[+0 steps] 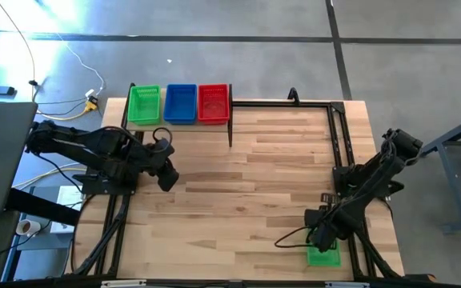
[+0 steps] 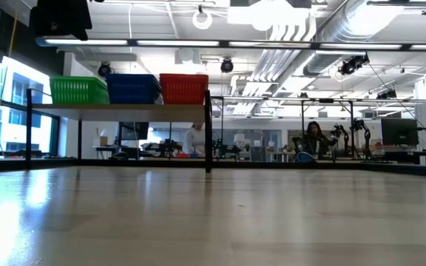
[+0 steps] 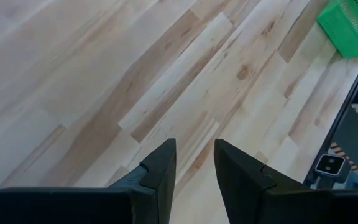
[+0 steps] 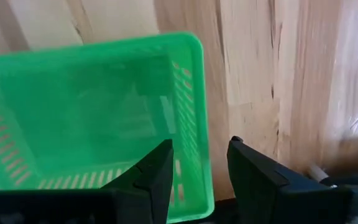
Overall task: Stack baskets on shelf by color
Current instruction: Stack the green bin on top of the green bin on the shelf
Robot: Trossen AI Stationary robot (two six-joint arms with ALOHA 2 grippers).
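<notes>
Wooden table is lying under both arms; your right gripper is straddling a green basket's wall, fingers spread, while your left gripper is hovering slightly parted, holding nothing.

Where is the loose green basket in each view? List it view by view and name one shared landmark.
High: green basket at the near right table edge, under the right gripper.
Low: not in it.
Left wrist: one corner, far across the table.
Right wrist: fills the picture; open fingers straddle its wall.
Shared landmark: the plank table.
</notes>
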